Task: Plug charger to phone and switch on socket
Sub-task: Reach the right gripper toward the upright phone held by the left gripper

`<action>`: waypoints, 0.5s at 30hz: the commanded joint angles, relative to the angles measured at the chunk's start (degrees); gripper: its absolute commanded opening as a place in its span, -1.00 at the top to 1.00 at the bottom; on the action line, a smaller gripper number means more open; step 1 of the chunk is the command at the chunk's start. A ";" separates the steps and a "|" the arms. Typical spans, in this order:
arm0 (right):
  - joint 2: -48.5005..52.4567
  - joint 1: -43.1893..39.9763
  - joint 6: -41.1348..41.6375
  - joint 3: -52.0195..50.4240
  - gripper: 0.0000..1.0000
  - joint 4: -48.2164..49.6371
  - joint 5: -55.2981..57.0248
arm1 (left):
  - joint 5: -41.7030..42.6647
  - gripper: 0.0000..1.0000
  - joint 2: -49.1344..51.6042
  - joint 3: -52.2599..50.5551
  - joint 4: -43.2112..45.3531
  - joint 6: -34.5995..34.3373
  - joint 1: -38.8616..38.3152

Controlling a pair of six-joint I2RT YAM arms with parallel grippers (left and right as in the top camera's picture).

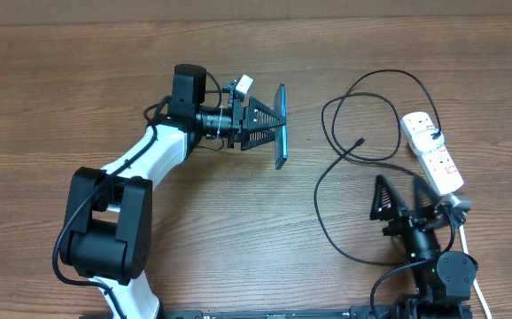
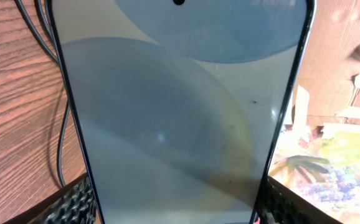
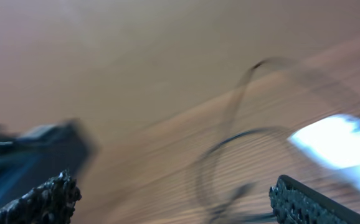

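Edgewise phone point(image 1: 281, 127); long axis near-far

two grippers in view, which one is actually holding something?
The left gripper: its jaws are clamped on the phone, which is held on edge. The right gripper stands open and empty, near the socket.

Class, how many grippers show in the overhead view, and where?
2. The left gripper, at centre, clamps the phone; the right gripper, lower right, stands open beside the socket. None looks hidden.
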 commanded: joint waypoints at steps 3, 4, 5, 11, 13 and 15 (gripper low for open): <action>-0.50 0.33 17.42 -0.61 -0.99 0.61 -32.50 | 0.90 0.18 0.20 0.76 0.17 1.92 0.22; -0.50 0.31 17.97 -0.61 -0.99 0.37 -32.30 | 0.92 0.17 0.20 0.76 0.11 1.90 0.22; -0.50 0.31 17.86 -0.61 -1.00 0.42 -32.54 | 0.92 0.18 0.20 0.76 -0.07 1.90 0.22; 0.02 0.33 2.91 3.69 -0.98 -6.40 -29.24 | 1.03 0.18 0.20 0.76 -0.22 0.98 0.22; 1.22 0.33 -0.74 8.26 -0.98 -13.79 -26.32 | 1.05 0.18 0.20 0.76 -0.24 0.57 0.22; 3.23 0.33 -4.22 14.56 -0.99 -21.24 -24.06 | 1.07 0.18 0.20 0.76 -0.24 -0.31 0.22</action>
